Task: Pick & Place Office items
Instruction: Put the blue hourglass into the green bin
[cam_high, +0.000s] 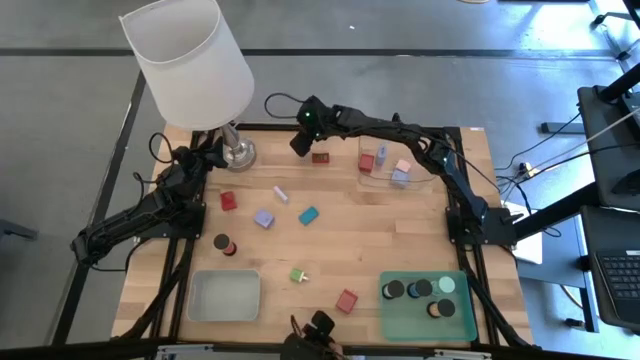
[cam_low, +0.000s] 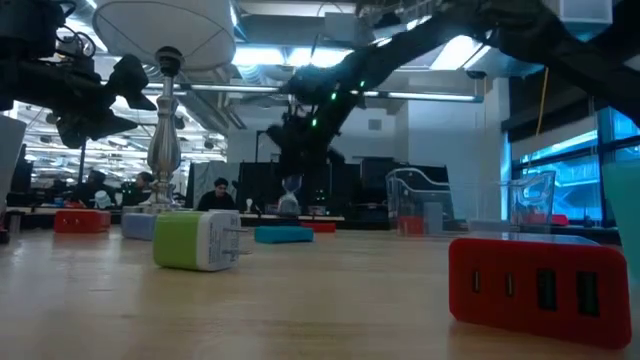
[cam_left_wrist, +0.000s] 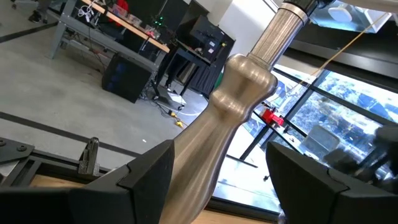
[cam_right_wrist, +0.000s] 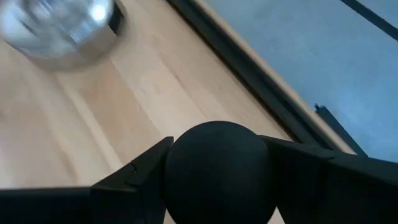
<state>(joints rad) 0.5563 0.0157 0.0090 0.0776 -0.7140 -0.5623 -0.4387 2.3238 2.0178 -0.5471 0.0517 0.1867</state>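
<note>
My right gripper (cam_high: 299, 141) reaches to the table's far middle and is shut on a dark round office item (cam_right_wrist: 217, 168). Loose office items lie on the wood. Among them are a red block (cam_high: 228, 201), a lilac block (cam_high: 264, 218) and a teal block (cam_high: 308, 215). There are also a dark cylinder with a red top (cam_high: 224, 244), a green bit (cam_high: 298, 275), another red block (cam_high: 347, 300) and a dark red piece (cam_high: 320, 157). My left gripper (cam_high: 205, 156) is open beside the lamp's stem (cam_left_wrist: 239, 106). My right gripper pinches the dark round item between its two fingers (cam_right_wrist: 140, 171), one on each side of its rounded body (cam_right_wrist: 180, 162). The fingers slant down from the table's right side. In the low view the item (cam_low: 290, 203) seems clear of the table.
The white-shaded lamp (cam_high: 190, 55) stands at the far left on its metal base (cam_high: 238, 153). A clear tray (cam_high: 425, 180) at the far right holds red, lilac and pink pieces. A green tray (cam_high: 400, 320) with several dark cylinders is near right. A grey tray (cam_high: 192, 297) is near left.
</note>
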